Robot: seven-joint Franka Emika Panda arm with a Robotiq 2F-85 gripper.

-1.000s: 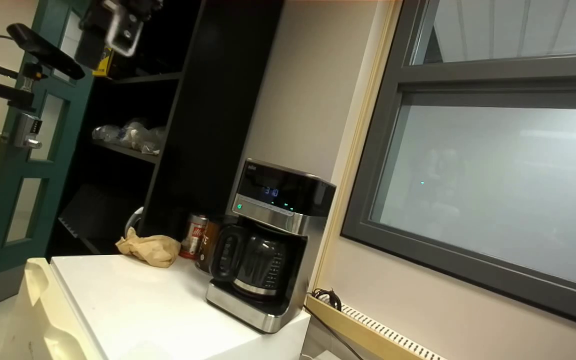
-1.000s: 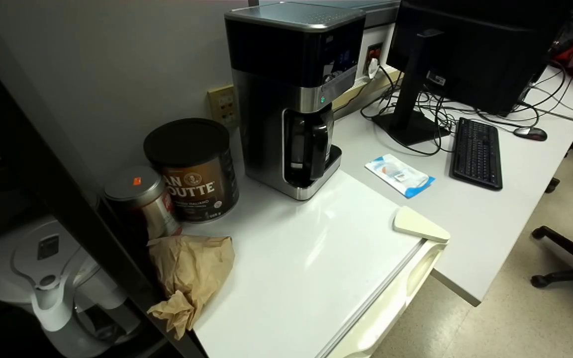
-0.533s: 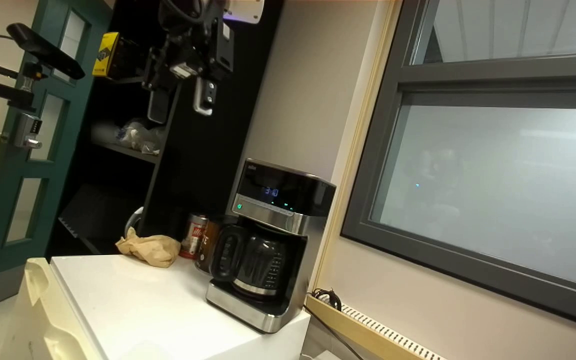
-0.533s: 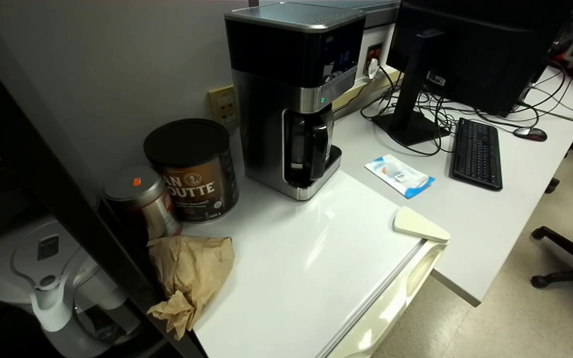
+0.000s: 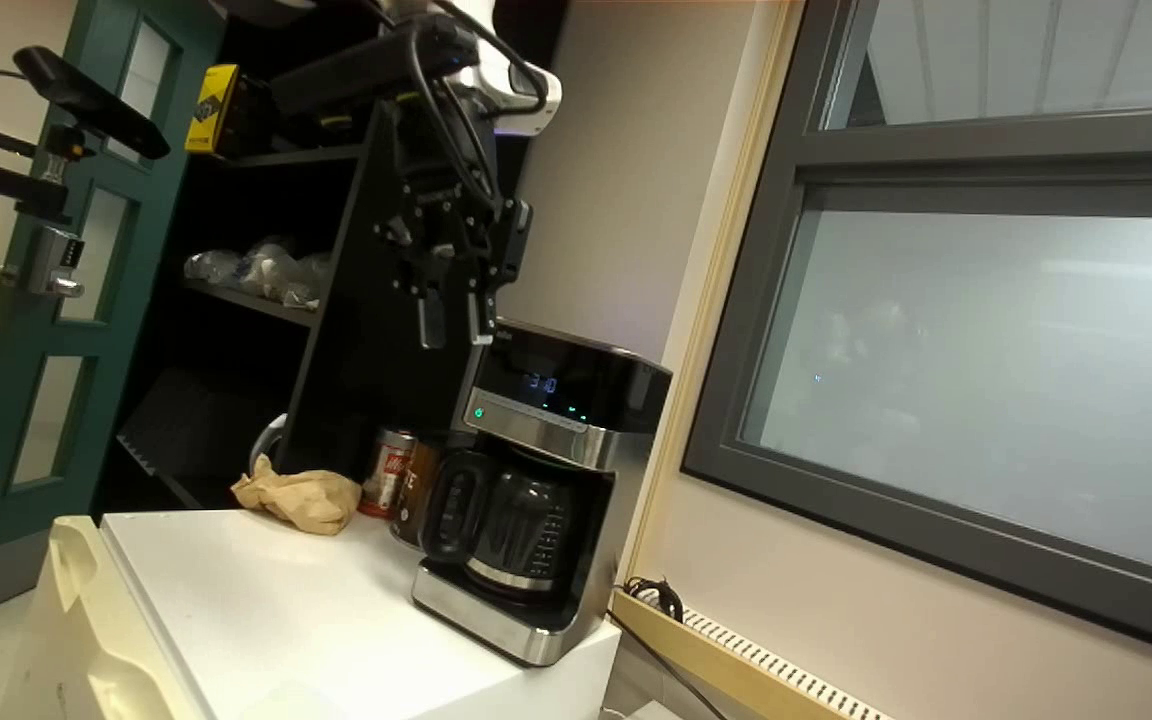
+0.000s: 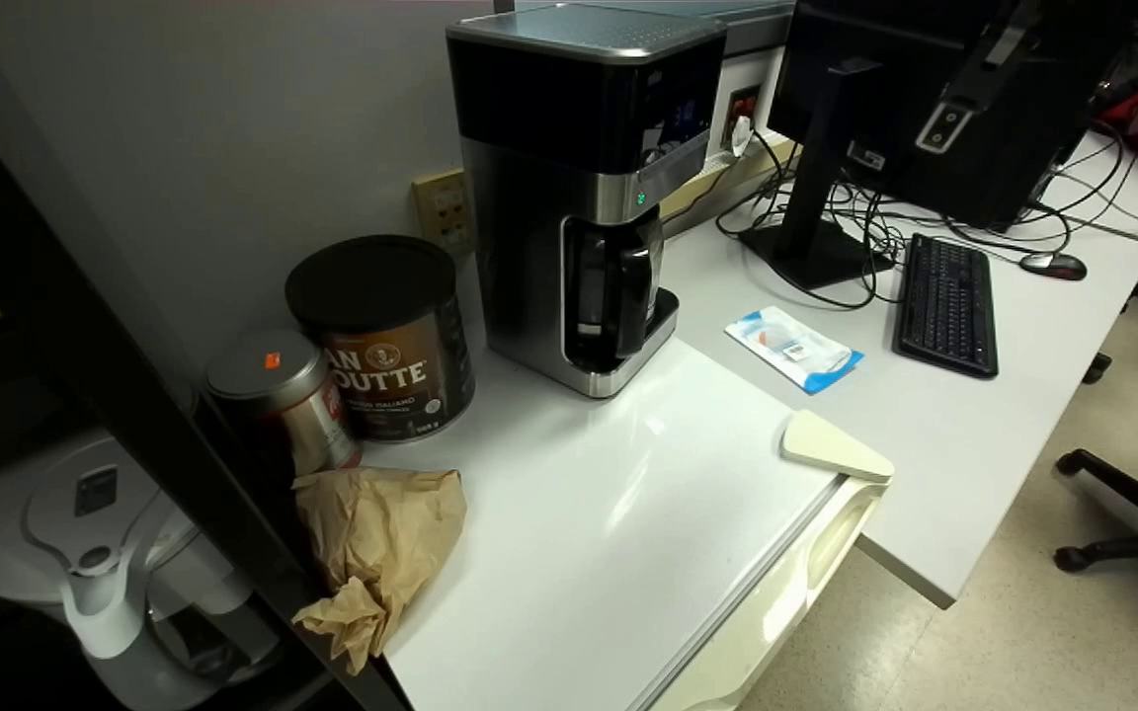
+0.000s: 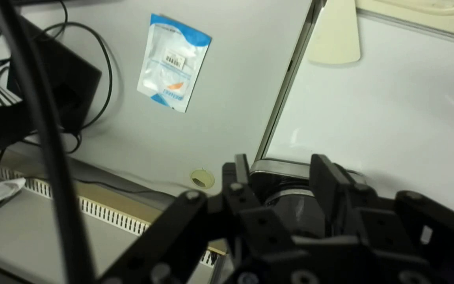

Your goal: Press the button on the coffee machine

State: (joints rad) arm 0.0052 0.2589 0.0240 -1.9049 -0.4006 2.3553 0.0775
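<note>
Machine (image 6: 544, 212): upright on the white top (image 5: 276, 600), carafe (image 5: 521, 530) inside.
Gripper (image 5: 454, 325): fingers (image 7: 325, 181) parted, nothing between; you hang clear of the machine.
Button (image 5: 479, 412): likely this green-lit one on the panel (image 5: 531, 424); no touch shows, so I'd call your step the reach.
Press: bring the fingers together, square up to the panel, then push straight in, gently.

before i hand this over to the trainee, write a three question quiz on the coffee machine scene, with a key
1. True or false: the gripper is open.
2. Which of these is nearest the coffee machine: a) crumpled paper bag, b) large brown-labelled can, c) computer mouse?
3. Fill in: the power symbol on the machine's front is lit ____.

Key: 1. true; 2. b; 3. green.
</note>
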